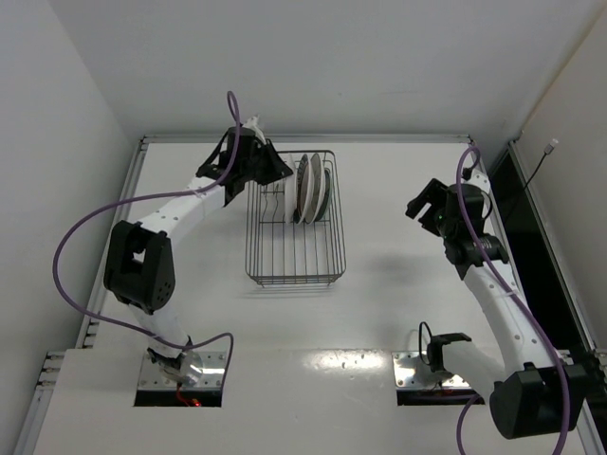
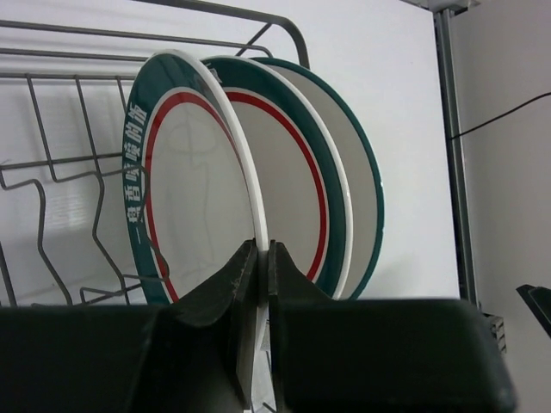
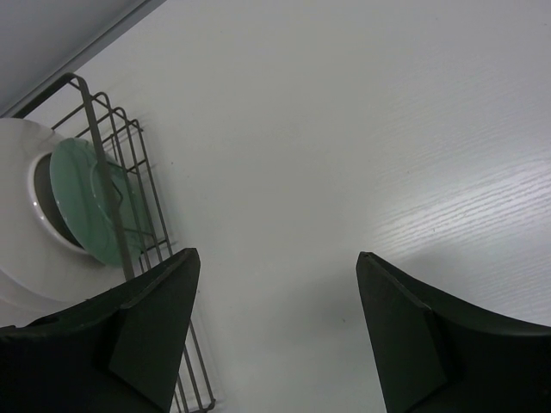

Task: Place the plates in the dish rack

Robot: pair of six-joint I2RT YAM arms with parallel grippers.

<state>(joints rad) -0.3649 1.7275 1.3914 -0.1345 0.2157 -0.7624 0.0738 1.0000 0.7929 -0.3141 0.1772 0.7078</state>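
Note:
Four plates stand on edge in the far half of the dish rack (image 1: 294,248). In the left wrist view the nearest plate (image 2: 185,185) and the second (image 2: 297,172) show a green rim and red ring; the third (image 2: 368,185) shows a pale face with a dark green edge. My left gripper (image 2: 263,247) is shut on the white rim of the nearest plate, near the middle of the rack's far edge. My right gripper (image 3: 275,255) is open and empty, above the table to the right of the rack (image 1: 429,203). The right wrist view shows the rack's wire side (image 3: 110,185) and a plate back (image 3: 21,172).
The rack's near half holds only bare wires and divider prongs (image 2: 52,198). A raised rail (image 1: 303,138) runs along the table's far edge, and a dark strip (image 1: 531,227) with a cable lies on the right. A purple cable (image 1: 76,237) loops off the left arm.

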